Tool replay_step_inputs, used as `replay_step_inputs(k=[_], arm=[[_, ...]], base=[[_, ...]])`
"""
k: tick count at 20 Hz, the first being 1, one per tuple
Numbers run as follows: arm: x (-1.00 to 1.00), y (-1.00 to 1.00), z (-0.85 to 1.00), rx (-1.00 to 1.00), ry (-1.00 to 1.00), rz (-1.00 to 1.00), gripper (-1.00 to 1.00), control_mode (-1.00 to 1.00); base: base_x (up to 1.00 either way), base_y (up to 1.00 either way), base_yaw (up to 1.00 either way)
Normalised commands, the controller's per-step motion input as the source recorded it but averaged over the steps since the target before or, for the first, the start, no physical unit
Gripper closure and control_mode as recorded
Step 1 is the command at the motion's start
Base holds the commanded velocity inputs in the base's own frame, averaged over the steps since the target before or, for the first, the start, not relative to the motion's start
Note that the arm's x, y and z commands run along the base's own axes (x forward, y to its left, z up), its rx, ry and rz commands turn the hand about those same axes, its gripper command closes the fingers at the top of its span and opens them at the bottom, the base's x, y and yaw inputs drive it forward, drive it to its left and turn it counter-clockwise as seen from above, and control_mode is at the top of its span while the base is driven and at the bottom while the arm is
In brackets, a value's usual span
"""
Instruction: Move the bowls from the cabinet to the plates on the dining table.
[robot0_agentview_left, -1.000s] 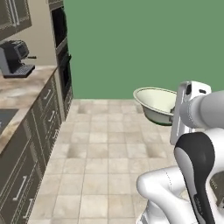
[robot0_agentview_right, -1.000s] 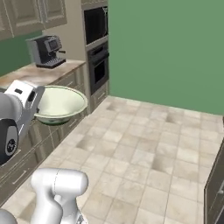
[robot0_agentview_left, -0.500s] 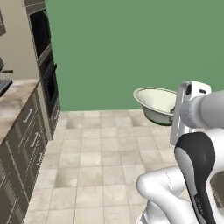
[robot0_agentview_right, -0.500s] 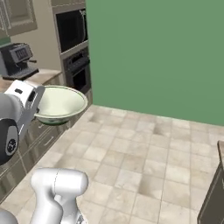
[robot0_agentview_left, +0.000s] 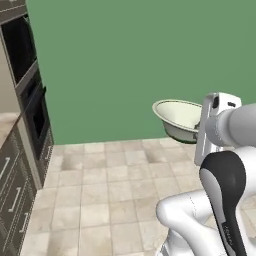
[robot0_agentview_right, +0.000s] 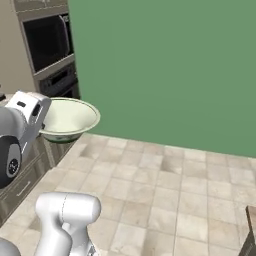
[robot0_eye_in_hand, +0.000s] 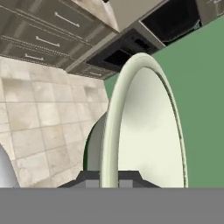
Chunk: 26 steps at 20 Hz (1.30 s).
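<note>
a plain green wall (robot0_agentview_left: 125, 65) stands behind a beige stone-tiled floor (robot0_agentview_right: 165, 195), with a dark built-in oven stack (robot0_agentview_right: 47, 47) to one side. the round deep bowl, cream inside and green outside (robot0_agentview_right: 67, 117), hangs above the floor, its rim pinched between the dark fingers (robot0_eye_in_hand: 92, 179).

bowl (robot0_agentview_left: 179, 118) | cream inside, green outside | upright, held aloft by its rim over the floor

Round deep cream-and-green bowl (robot0_agentview_left: 177, 118) aloft above beige tiled floor (robot0_agentview_left: 105, 190), before flat green wall (robot0_agentview_left: 130, 65); built-in black ovens (robot0_agentview_left: 27, 95) leftward.
</note>
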Motion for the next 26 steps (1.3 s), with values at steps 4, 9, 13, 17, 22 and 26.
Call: replay_step_inputs(k=[4, 9, 13, 17, 22, 26], arm=[[0.0, 0.0, 0.0, 0.0, 0.0, 0.0, 1.0, 1.0], [0.0, 0.0, 0.0, 0.0, 0.0, 0.0, 1.0, 1.0], [0.0, 0.0, 0.0, 0.0, 0.0, 0.0, 1.0, 1.0], [0.0, 0.0, 0.0, 0.0, 0.0, 0.0, 1.0, 1.0], [0.0, 0.0, 0.0, 0.0, 0.0, 0.0, 1.0, 1.0], [0.0, 0.0, 0.0, 0.0, 0.0, 0.0, 1.0, 1.0]], base=[[0.95, -0.48, -0.31], [0.75, -0.32, -0.63], [0.5, -0.23, -0.73], [0.66, -0.02, -0.73], [0.9, 0.07, -0.68], [0.98, 0.51, -0.58]])
